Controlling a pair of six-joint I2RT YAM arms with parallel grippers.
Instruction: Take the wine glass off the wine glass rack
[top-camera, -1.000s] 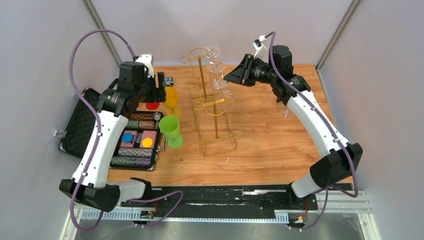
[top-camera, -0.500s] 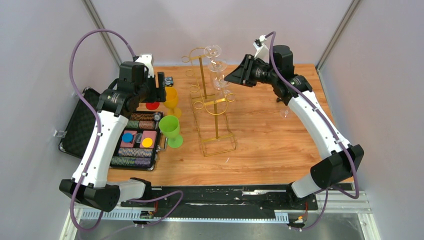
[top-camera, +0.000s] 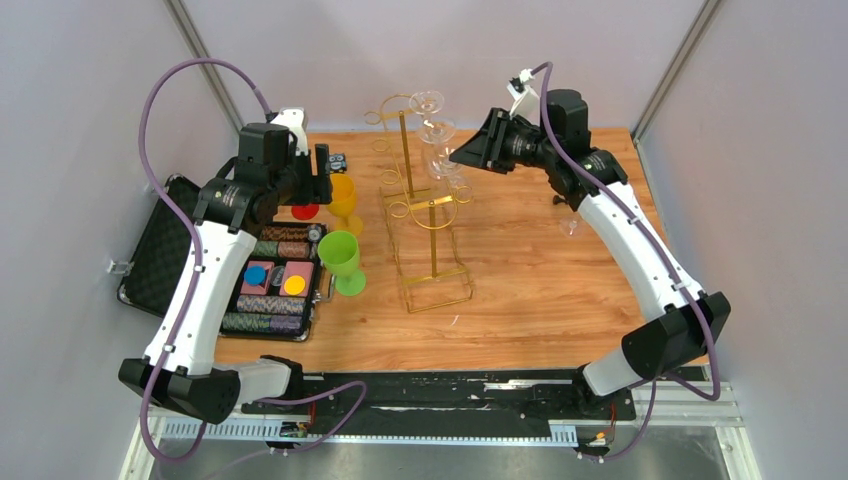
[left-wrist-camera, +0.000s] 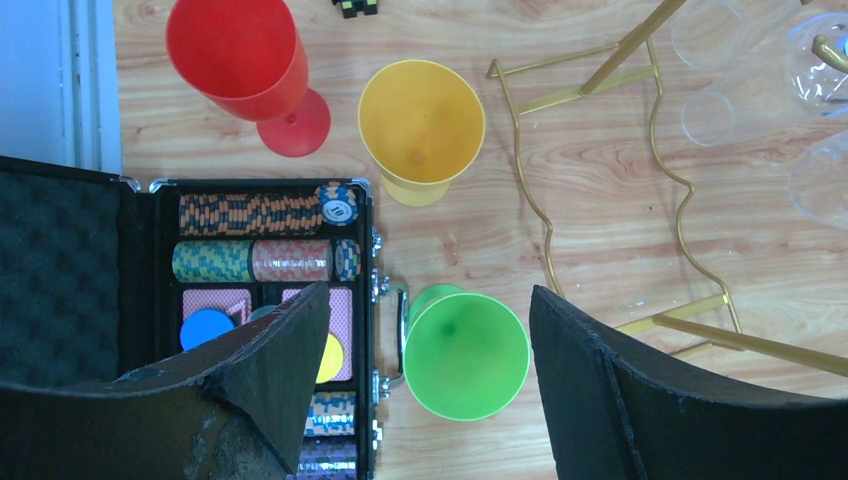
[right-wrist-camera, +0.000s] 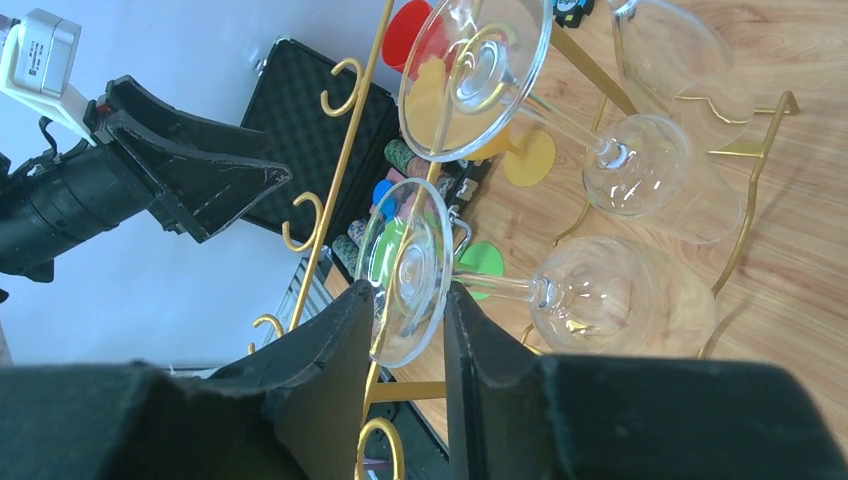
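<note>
At one o'clock on the wine glass rack, your right fingers are opening around the wine glass's slick, brittle foot; left fingers wide.

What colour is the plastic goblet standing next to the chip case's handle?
The goblet is green, clearest in the left wrist view.

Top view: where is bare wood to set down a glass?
Widest bare wood: the table between the wine glass rack and the right arm, down to the near edge. A narrower strip lies in front of the rack's base. Crowded: left of the rack, with green cup, yellow cup and chip case.
</note>
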